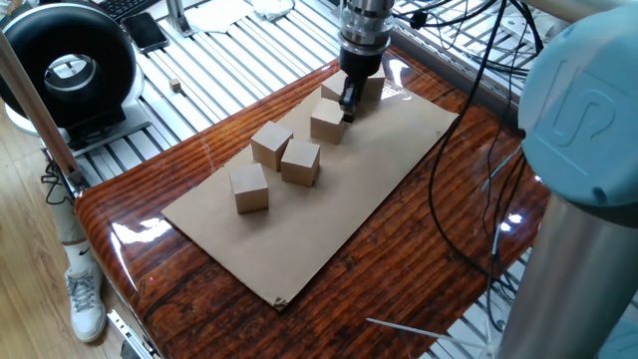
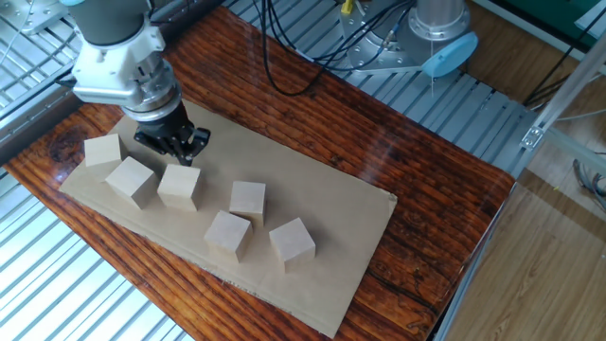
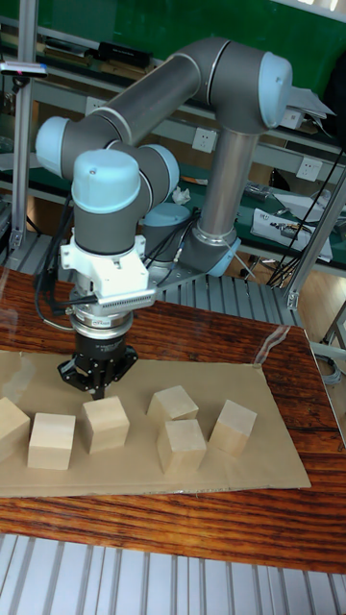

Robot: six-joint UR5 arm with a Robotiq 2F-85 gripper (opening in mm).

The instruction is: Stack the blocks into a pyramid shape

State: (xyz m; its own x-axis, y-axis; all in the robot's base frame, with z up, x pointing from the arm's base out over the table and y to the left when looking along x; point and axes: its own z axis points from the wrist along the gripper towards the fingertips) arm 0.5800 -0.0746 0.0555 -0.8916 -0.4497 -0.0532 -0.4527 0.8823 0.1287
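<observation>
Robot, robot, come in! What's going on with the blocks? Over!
End effector shut, tip down against a block. All six blocks flat on cardboard, none stacked. Nothing in the way.

Glossy red-brown wood surface (image 1: 419, 249) is carrying a flat brown cardboard sheet (image 1: 329, 214), lying diagonally across it. Round black device with a white centre (image 1: 68, 68) is sitting on the slatted metal bench (image 1: 214, 70) beyond the wood's far corner, near a tiny tan cube (image 1: 175, 87) and a dark keyboard (image 1: 135, 8). Black cables (image 1: 469, 110) are hanging over the right side. White sneaker (image 1: 86, 299) is resting on the floor at lower left. In the other fixed view a blue-and-silver mount (image 2: 440, 38) is standing on the metal bench past the wood.
</observation>
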